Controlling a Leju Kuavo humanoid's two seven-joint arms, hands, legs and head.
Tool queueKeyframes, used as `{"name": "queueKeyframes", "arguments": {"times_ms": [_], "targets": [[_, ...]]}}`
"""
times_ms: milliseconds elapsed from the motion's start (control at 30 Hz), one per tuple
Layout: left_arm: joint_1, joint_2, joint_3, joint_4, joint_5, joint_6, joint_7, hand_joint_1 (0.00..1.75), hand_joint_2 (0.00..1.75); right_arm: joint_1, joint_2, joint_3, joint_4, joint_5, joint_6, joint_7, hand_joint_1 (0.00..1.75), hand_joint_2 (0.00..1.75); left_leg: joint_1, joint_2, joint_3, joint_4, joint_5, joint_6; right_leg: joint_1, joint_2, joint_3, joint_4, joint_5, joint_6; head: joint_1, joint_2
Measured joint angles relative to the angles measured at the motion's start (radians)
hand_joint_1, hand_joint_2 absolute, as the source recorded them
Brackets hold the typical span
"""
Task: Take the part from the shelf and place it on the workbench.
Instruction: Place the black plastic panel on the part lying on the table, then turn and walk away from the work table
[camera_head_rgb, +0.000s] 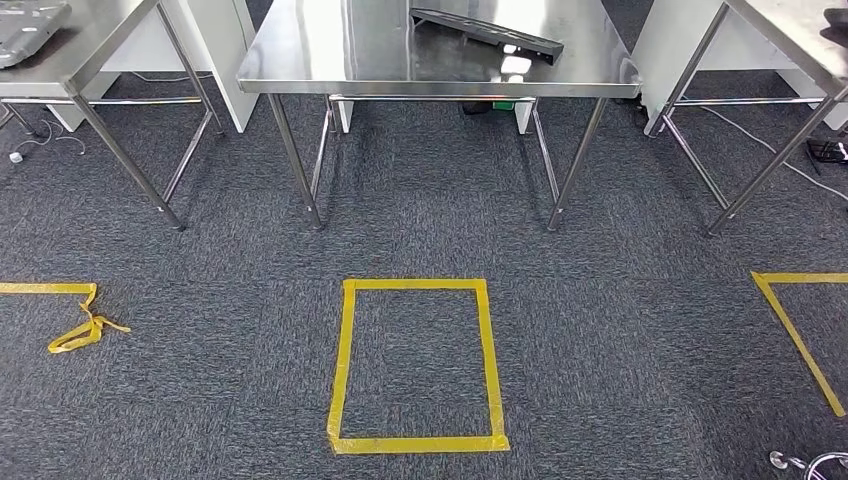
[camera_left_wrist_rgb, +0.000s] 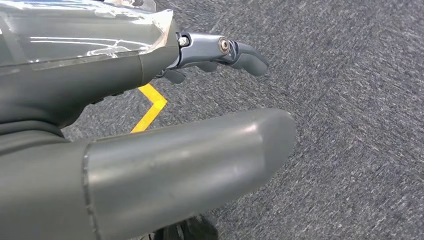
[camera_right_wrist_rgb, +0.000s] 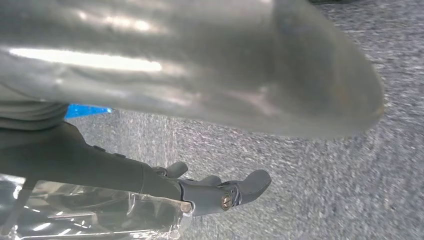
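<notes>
A dark part (camera_head_rgb: 487, 32) lies on the steel workbench (camera_head_rgb: 300, 60) at the top centre; left hand (camera_left_wrist_rgb: 150, 150) and right hand (camera_right_wrist_rgb: 200, 90) hang empty over the carpet, fingers apart

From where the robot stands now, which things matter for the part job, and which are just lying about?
Job:
middle steel workbench
long dark part lying on it
left hand and right hand, both holding nothing

Lying about:
yellow tape square on the carpet
loose tape strip
side tables
</notes>
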Motion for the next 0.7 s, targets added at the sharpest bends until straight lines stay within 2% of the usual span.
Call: {"name": "queueKeyframes", "arguments": {"times_ms": [33,67,100,133,200,233,267,333,367,400,433,467,500,533,567,600,633,700], "targets": [[-0.003,0.002,-0.001,0.0,-0.002,-0.002,-0.001,0.0,0.0,0.0,0.0,0.0,0.0,-0.001,-0.001,-0.001,0.0,0.0,-0.001,-0.002,0.046,-0.062,-0.013,0.003,0.002,0.0,-0.013,0.011,0.004,0.005,0.001,0.0],[-0.006,0.003,-0.001,0.001,-0.004,-0.002,-0.003,0.0,0.0,0.001,0.0,0.0,0.0,-0.001,-0.003,-0.002,0.0,0.0,-0.003,-0.003,0.071,-0.103,-0.031,0.006,0.004,-0.001,-0.021,0.019,0.007,0.009,0.001,0.0],[-0.008,0.004,-0.002,0.002,-0.006,-0.003,-0.005,0.0,0.0,0.001,0.0,0.0,0.0,-0.003,-0.005,-0.003,0.0,0.0,-0.006,-0.004,0.08,-0.129,-0.045,0.011,0.005,-0.002,-0.028,0.023,0.013,0.015,0.002,0.0],[-0.009,0.005,-0.002,0.003,-0.008,-0.003,-0.007,0.0,0.0,0.002,0.0,0.0,0.0,-0.004,-0.007,-0.004,0.0,0.0,-0.01,-0.005,0.079,-0.141,-0.048,0.018,0.006,-0.003,-0.034,0.024,0.021,0.021,0.004,0.0],[-0.008,0.006,-0.003,0.005,-0.009,-0.002,-0.01,0.0,0.0,0.005,-0.001,-0.001,0.0,-0.009,-0.011,-0.006,0.0,0.0,-0.011,-0.002,0.06,-0.149,-0.032,0.036,0.005,0.001,-0.046,0.025,0.036,0.033,0.003,0.0],[-0.008,0.006,-0.003,0.007,-0.009,-0.002,-0.01,0.0,0.0,0.008,-0.002,-0.001,0.001,-0.01,-0.012,-0.007,0.0,0.0,-0.01,0.001,0.049,-0.153,-0.018,0.044,0.005,0.005,-0.055,0.035,0.026,0.035,0.004,0.0],[-0.008,0.007,-0.003,0.008,-0.009,-0.002,-0.01,0.0,0.0,0.01,-0.002,-0.001,0.001,-0.012,-0.013,-0.007,0.0,0.0,-0.008,0.003,0.034,-0.156,-0.003,0.051,0.005,0.01,-0.067,0.061,-0.003,0.032,0.008,0.0],[-0.009,0.009,-0.003,0.01,-0.01,-0.002,-0.011,0.0,0.0,0.012,-0.002,-0.001,0.003,-0.013,-0.014,-0.008,0.0,0.0,-0.008,0.005,0.001,-0.157,0.025,0.055,0.001,0.016,-0.094,0.165,-0.096,0.02,0.016,0.0],[-0.009,0.01,-0.002,0.011,-0.01,-0.002,-0.011,0.0,0.0,0.013,-0.002,-0.001,0.003,-0.014,-0.014,-0.009,0.0,0.0,-0.008,0.006,-0.017,-0.156,0.038,0.056,-0.001,0.017,-0.102,0.228,-0.134,0.019,0.018,0.0],[-0.009,0.01,-0.002,0.012,-0.01,-0.002,-0.011,0.0,0.0,0.014,-0.002,-0.002,0.003,-0.015,-0.014,-0.01,0.0,0.0,-0.008,0.008,-0.034,-0.156,0.052,0.054,-0.003,0.017,-0.101,0.274,-0.151,0.024,0.018,0.0],[-0.009,0.01,-0.003,0.013,-0.011,-0.003,-0.011,0.0,0.0,0.014,-0.002,-0.002,0.003,-0.016,-0.014,-0.012,0.0,0.0,-0.008,0.01,-0.051,-0.155,0.067,0.051,-0.005,0.017,-0.085,0.295,-0.147,0.034,0.018,0.0],[-0.009,0.011,-0.003,0.014,-0.012,-0.003,-0.011,0.0,0.0,0.015,-0.003,-0.002,0.003,-0.017,-0.014,-0.014,0.0,0.0,-0.008,0.011,-0.066,-0.154,0.08,0.048,-0.008,0.017,-0.053,0.279,-0.126,0.047,0.018,0.0],[-0.009,0.011,-0.003,0.015,-0.012,-0.003,-0.011,0.0,0.0,0.015,-0.003,-0.003,0.004,-0.018,-0.014,-0.017,0.0,0.0,-0.007,0.012,-0.079,-0.154,0.093,0.043,-0.01,0.017,-0.004,0.227,-0.106,0.057,0.018,0.0],[-0.009,0.012,-0.003,0.016,-0.013,-0.003,-0.012,0.0,0.0,0.014,-0.004,-0.003,0.004,-0.019,-0.014,-0.019,0.0,0.0,-0.007,0.012,-0.091,-0.153,0.106,0.038,-0.011,0.017,0.059,0.148,-0.098,0.061,0.019,0.0],[-0.009,0.012,-0.004,0.018,-0.014,-0.003,-0.012,0.0,0.0,0.014,-0.004,-0.004,0.004,-0.02,-0.014,-0.022,0.0,0.0,-0.008,0.012,-0.099,-0.152,0.118,0.031,-0.01,0.018,0.115,0.065,-0.105,0.059,0.018,0.0],[-0.009,0.013,-0.005,0.019,-0.015,-0.003,-0.013,0.0,0.0,0.014,-0.004,-0.005,0.004,-0.021,-0.014,-0.024,0.0,0.0,-0.009,0.013,-0.104,-0.153,0.131,0.025,-0.008,0.019,0.154,0.002,-0.117,0.053,0.017,0.0],[-0.01,0.014,-0.006,0.02,-0.015,-0.003,-0.013,0.0,0.0,0.014,-0.004,-0.005,0.004,-0.022,-0.015,-0.027,0.0,0.0,-0.01,0.013,-0.107,-0.155,0.143,0.018,-0.004,0.02,0.172,-0.034,-0.129,0.045,0.016,0.0],[-0.009,0.015,-0.008,0.021,-0.016,-0.003,-0.014,0.0,0.0,0.019,-0.005,-0.007,0.004,-0.025,-0.016,-0.03,0.0,0.0,-0.006,0.012,-0.11,-0.16,0.159,0.006,-0.004,0.017,0.162,-0.038,-0.123,0.027,0.015,0.0]]}}
